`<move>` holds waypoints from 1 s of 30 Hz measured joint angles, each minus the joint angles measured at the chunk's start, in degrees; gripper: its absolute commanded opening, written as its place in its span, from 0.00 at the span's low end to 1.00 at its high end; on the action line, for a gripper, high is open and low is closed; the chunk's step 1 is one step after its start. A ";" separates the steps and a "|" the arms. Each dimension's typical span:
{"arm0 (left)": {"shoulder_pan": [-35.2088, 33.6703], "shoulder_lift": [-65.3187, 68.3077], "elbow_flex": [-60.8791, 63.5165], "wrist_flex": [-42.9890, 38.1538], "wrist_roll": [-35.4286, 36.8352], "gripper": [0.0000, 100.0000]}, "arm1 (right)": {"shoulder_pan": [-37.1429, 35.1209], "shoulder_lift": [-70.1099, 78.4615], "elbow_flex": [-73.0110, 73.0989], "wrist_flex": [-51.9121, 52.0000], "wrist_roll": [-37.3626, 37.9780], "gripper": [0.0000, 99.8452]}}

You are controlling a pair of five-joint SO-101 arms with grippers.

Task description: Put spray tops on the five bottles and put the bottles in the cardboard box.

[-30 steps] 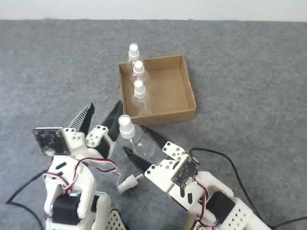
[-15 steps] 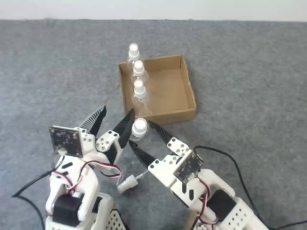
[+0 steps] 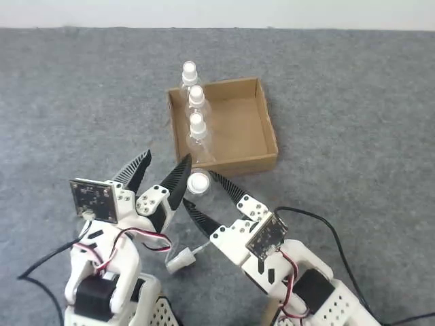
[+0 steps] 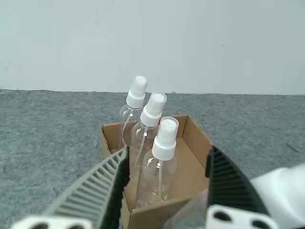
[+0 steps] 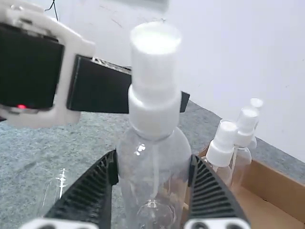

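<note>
The right hand (image 3: pixel 198 189) is closed on a clear spray bottle (image 5: pixel 152 157) that has its white top on. It holds the bottle upright, just in front of the cardboard box (image 3: pixel 238 125). The left hand (image 3: pixel 166 158) stands wide beside it and holds nothing. Two capped bottles (image 3: pixel 199 139) stand along the box's left wall, and a third bottle (image 3: pixel 189 71) is at its far corner. A loose spray top (image 3: pixel 180 260) lies on the grey worktop (image 3: pixel 353 102).

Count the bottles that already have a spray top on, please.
4. One bottle and a second bottle stand in the box; a third bottle is at its far corner, inside or behind I cannot tell; the fourth bottle is in the right gripper. More may be hidden.
</note>
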 measured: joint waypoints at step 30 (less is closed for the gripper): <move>-1.58 0.18 0.00 1.32 -2.99 0.25 | -0.26 -0.09 0.79 8.09 0.00 0.01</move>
